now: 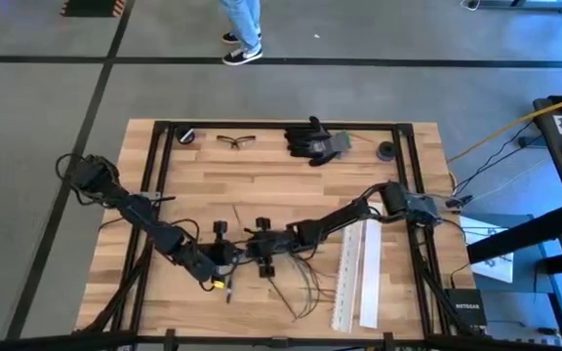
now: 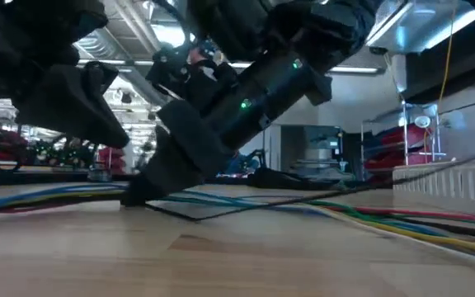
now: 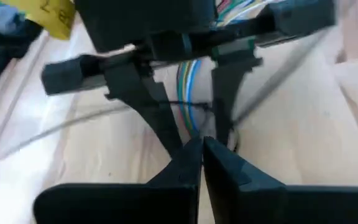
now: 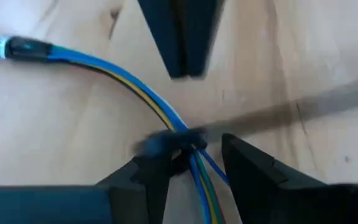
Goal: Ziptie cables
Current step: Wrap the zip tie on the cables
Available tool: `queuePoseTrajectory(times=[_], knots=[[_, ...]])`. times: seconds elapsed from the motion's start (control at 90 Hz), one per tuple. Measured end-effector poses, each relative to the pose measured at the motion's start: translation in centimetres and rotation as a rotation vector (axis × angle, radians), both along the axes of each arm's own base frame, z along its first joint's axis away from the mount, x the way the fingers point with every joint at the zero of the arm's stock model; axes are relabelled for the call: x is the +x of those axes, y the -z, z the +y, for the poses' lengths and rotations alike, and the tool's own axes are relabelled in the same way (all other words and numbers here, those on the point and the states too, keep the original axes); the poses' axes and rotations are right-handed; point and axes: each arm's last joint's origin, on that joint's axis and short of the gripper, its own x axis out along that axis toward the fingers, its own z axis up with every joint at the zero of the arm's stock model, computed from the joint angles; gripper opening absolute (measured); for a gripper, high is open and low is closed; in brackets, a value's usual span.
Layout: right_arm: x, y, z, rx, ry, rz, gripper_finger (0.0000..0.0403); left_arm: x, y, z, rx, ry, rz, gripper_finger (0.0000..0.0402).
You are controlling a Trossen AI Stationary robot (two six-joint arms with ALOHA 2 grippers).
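**Tech A:** Starting with the high view: where are the cables (image 1: 301, 283)?

**Tech B:** Loose thin wires, fanned on the wooden table (image 1: 261, 180) toward its near edge, just beside two flat white strips (image 1: 357, 278). The left gripper (image 1: 224, 261) and right gripper (image 1: 264, 249) meet close together at the end where the wires gather. Gloves (image 1: 312, 141) and safety glasses (image 1: 236, 140) lie well apart at the far edge.

**Tech A:** Low view?

**Tech B:** Coloured wires (image 2: 369, 213) sag flat along the tabletop. Judgement: light, limp, no stiffness; strands will splay unless held as one bundle.

**Tech A:** Left wrist view?

**Tech B:** Left gripper (image 3: 202, 146) fingertips are pressed together; whether a thin dark strand is between them cannot be confirmed. The right gripper (image 3: 191, 124) stands opposite, jaws apart, astride the bundle (image 3: 188, 81).

**Tech A:** Right wrist view?

**Tech B:** Right gripper (image 4: 194, 165) jaws are spread, straddling the bundle (image 4: 129, 78) at a dark band (image 4: 166, 142), not clamped. The insulation looks smooth and is probably slippery. Recommended hold: at that band, where strands are already gathered, with moderate force.
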Motion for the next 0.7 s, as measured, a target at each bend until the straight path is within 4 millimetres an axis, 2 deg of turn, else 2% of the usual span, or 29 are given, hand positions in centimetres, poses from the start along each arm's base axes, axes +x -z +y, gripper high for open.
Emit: queuePoseTrajectory(times=[0.356,0.7], knots=[[-0.2,-2.3,-0.1,-0.066,0.004,0.239,0.0131,-0.4,0.3,0.1,-0.032,-0.037,0.022,0.0000],[-0.1,-2.9,-0.1,-0.083,-0.009,0.268,0.0131,0.0,0.0,0.0,-0.167,-0.113,-0.042,0.0004]])
